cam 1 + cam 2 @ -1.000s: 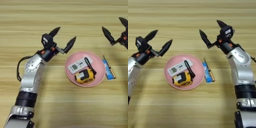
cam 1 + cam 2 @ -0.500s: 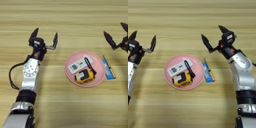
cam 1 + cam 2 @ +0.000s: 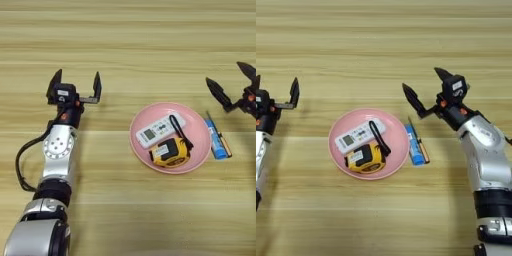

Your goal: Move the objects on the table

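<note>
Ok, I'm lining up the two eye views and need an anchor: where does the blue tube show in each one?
Left eye view: the blue tube lies right of centre, just outside the pink plate's right rim, below the open right hand.
Right eye view: the blue tube lies near the centre, again just right of the plate.
Shared landmark: the tape measure in the plate.

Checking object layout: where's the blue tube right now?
The blue tube lies flat on the table just off the pink plate's right rim, beside a thin orange stick, below the open right end effector.
</note>
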Robot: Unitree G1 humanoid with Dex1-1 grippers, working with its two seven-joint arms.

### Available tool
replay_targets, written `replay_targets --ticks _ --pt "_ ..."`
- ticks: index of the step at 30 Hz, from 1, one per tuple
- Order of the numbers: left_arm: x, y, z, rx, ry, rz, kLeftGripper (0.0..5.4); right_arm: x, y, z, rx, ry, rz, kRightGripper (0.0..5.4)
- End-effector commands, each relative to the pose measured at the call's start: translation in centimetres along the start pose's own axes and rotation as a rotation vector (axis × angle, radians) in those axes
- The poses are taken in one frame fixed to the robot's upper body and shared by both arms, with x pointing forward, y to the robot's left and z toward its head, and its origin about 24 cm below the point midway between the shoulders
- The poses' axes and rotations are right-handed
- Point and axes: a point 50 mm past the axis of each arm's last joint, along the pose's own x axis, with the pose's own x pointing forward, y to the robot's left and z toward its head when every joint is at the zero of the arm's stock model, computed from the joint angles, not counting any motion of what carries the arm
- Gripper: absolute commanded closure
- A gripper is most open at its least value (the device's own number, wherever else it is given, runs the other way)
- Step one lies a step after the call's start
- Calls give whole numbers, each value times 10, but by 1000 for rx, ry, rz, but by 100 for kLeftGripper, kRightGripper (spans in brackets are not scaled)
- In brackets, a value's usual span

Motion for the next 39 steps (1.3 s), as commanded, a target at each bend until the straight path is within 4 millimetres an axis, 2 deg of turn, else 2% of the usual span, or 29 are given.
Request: replay_targets --ticks 1,12,18,26,39 --pt "5 -1 2 20 -11 -13 2 -17 2 1 17 9 51 0" --pt "4 -1 2 9 -18 -35 2 -63 15 -11 25 134 171 0" --pt "6 1 2 13 -20 -39 2 -80 17 -19 18 218 170 0" --pt "7 3 3 15 -21 -38 2 -85 24 -35 30 303 144 0" --pt "7 0 2 10 -18 -41 2 -81 39 -56 55 394 150 0"
